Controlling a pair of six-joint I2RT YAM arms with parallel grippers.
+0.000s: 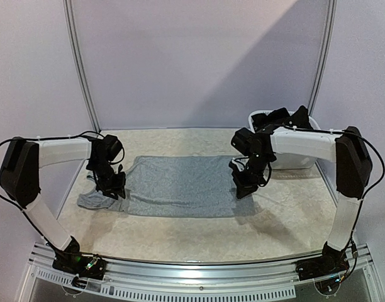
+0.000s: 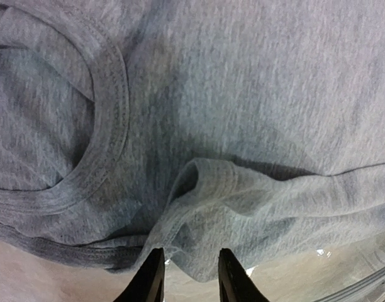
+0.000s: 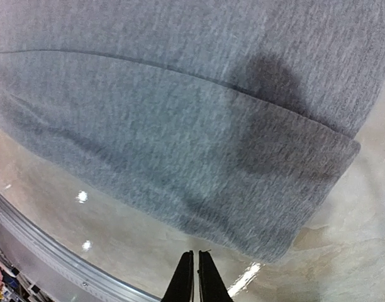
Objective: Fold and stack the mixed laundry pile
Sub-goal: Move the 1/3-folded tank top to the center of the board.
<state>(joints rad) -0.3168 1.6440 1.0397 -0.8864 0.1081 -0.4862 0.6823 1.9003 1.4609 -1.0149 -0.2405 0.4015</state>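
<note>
A light grey sleeveless top point(image 1: 180, 185) lies spread flat across the middle of the worktop point(image 1: 180, 236), its neck end toward 9 o'clock and its hem toward 3 o'clock in the overhead view. At the 9 o'clock end the cloth is rumpled, with a strap bunched out toward 8 o'clock.

The left fingers point(image 1: 114, 187) hang low over that rumpled end. In the left wrist view the two black fingertips point(image 2: 153, 280) stand apart and released at 6 o'clock. A loose fold of the armhole edge point(image 2: 205, 182) lies just beyond them and its lower border dips toward the gap. Whether the cloth touches either tip cannot be told. The ribbed neckline point(image 2: 111, 107) curves round at 10 o'clock of that view.

The right fingers point(image 1: 244, 185) sit at the hem end, at 3 o'clock of the top. In the right wrist view they are clenched together with nothing between them, over bare worktop just beside the hem, which is doubled over on itself there. A metal rail point(image 3: 48, 251) runs along the 7 o'clock corner of that view.

A white basket point(image 1: 293, 160) stands at 2 o'clock on the worktop, behind the right arm, with a black garment point(image 1: 280, 116) heaped in it and rising over the rim
</note>
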